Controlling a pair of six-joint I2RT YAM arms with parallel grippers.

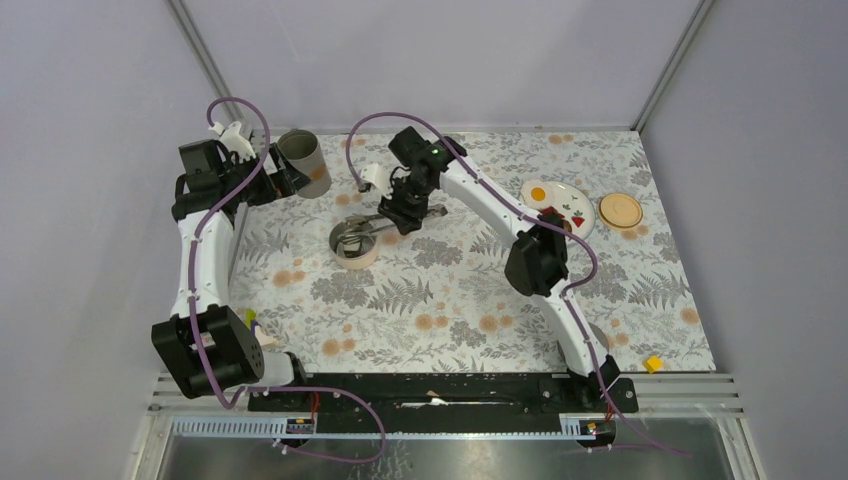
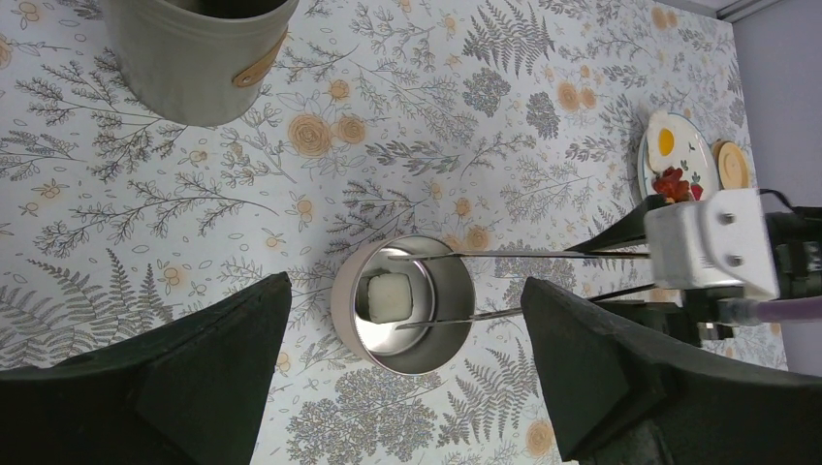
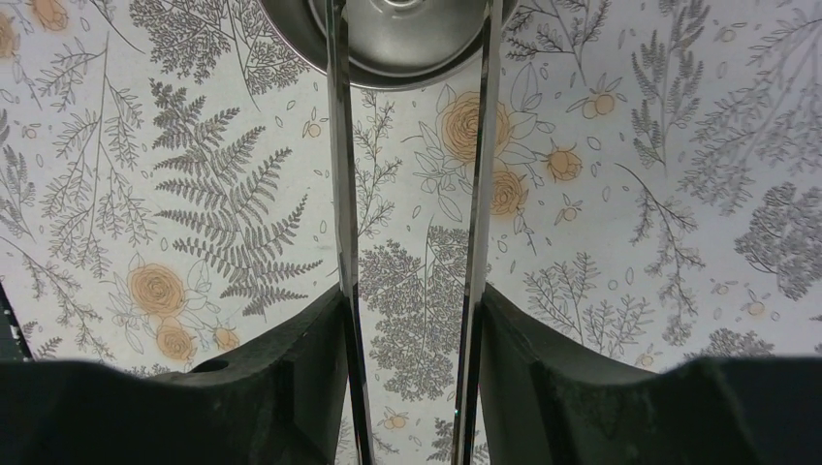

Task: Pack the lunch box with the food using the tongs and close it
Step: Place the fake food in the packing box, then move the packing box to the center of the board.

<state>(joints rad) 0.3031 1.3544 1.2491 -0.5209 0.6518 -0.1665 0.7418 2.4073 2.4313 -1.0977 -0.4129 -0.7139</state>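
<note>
1. The right jaws hold the tongs near their joined end, with one black finger against the outside of each thin arm. The tongs' arms are spread, not squeezed together.
2. The left jaws are wide with nothing between them. They hover over the table near a grey cup.
3. In the top view the tongs' long axis runs left-right, with the tips pointing left over the round steel lunch box.
4. A white block lies in the box between the two tips. I cannot tell whether either tip touches it.
5. The other food sits on the white plate, well apart to the right: a fried egg and red pieces.
6. Key relation: the plate lies behind the right jaws, opposite to where the tips point. The next pick likely needs the tongs lifted clear of the box and swung round to the right.
7. The right arm is nearer the plate; the left arm is well apart from it.
8. A round wooden disc sits just beside the plate and is likely the lid. The box is open and closing is not yet done.
</note>
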